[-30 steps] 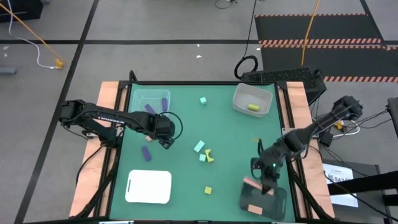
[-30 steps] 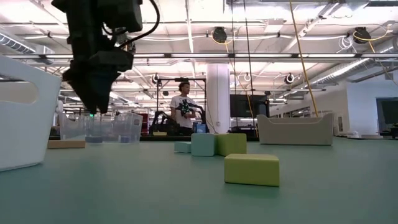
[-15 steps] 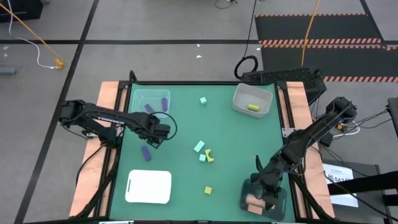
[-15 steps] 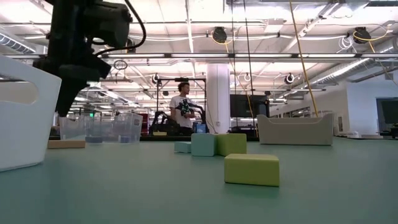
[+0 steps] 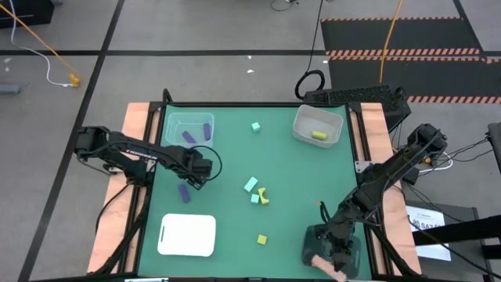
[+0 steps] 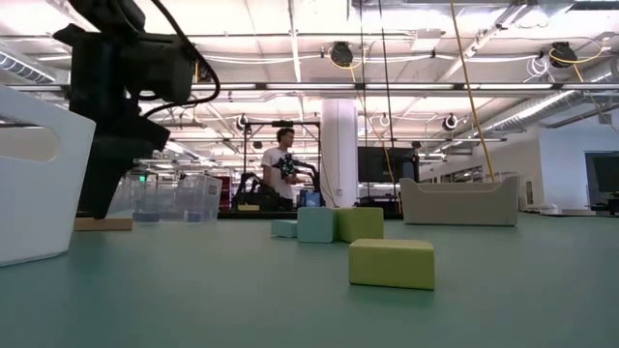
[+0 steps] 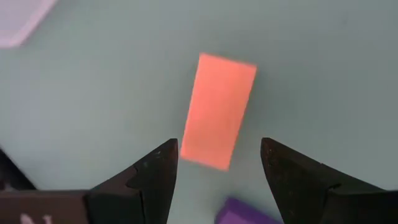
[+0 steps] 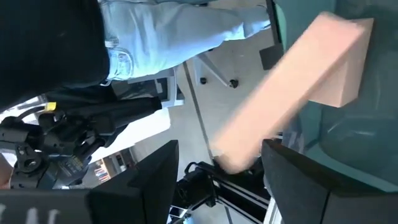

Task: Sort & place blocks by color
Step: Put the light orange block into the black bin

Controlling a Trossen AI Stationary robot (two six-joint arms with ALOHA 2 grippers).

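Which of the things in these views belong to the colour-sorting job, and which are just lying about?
Job in hand:
salmon blocks; purple block; mint blocks; yellow arch; yellow cube; clear tub; white tray; dark tray.

Lying about:
floor cable; dark pad beyond the table; person in the background.

Left gripper (image 7: 217, 165) hangs low, jaws apart (pointing down); right gripper (image 8: 217, 180) likewise parted.
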